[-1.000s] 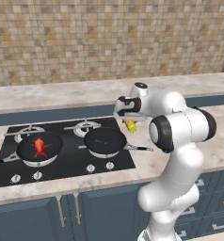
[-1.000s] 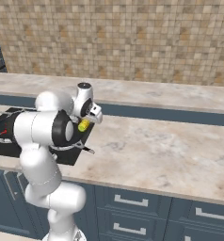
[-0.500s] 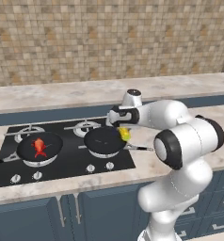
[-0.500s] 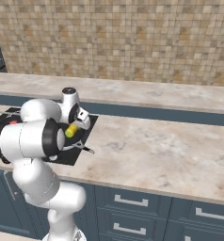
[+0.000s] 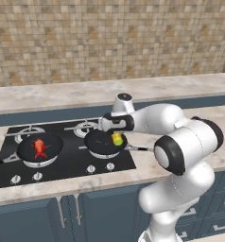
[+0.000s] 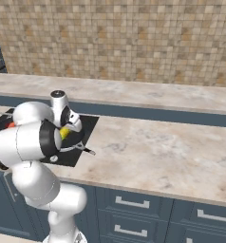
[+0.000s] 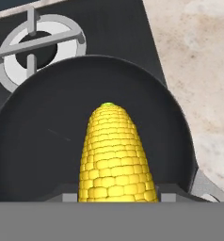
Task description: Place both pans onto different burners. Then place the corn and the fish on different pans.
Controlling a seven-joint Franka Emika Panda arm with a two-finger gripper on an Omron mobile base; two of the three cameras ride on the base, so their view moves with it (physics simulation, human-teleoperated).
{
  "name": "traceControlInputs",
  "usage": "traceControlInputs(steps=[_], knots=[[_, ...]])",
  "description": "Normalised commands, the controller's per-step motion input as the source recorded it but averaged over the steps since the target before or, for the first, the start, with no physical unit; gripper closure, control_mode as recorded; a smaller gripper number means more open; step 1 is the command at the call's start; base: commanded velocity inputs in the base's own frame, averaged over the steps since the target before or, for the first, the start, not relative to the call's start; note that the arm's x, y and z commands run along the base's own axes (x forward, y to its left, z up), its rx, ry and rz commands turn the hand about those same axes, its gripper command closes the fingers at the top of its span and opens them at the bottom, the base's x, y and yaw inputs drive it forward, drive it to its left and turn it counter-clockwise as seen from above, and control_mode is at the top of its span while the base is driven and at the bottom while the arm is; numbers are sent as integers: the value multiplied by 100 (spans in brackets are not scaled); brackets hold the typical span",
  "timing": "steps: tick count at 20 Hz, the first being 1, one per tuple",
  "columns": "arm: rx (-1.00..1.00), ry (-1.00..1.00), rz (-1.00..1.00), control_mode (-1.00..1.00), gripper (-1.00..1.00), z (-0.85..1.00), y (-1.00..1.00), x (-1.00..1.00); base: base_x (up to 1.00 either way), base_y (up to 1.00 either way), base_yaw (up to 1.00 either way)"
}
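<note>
Gripper (image 5: 116,137) pinches the corn (image 7: 115,157) above the right pan (image 7: 34,155), inside its rim; fingertips mostly hidden.

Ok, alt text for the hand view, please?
A yellow corn cob held in the gripper points out over an empty black pan on the cooktop. A bare burner sits beyond it, with stone counter alongside.

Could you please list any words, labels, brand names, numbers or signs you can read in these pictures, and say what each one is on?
There is no readable text in any view.
The cooktop and its knobs carry no legible markings.
The pans, corn, fish, wall tiles and cabinet fronts are unlabelled.
The arm's white body shows no brand or number.
</note>
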Motion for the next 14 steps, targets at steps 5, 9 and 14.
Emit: traceControlInputs(steps=[5,9,14], knots=[[0,0,0,-100,100,-10,23,11,0,0,0],[-1,0,0,-100,100,-16,10,9,0,0,0],[-3,0,0,-100,100,-18,8,11,0,0,0]])
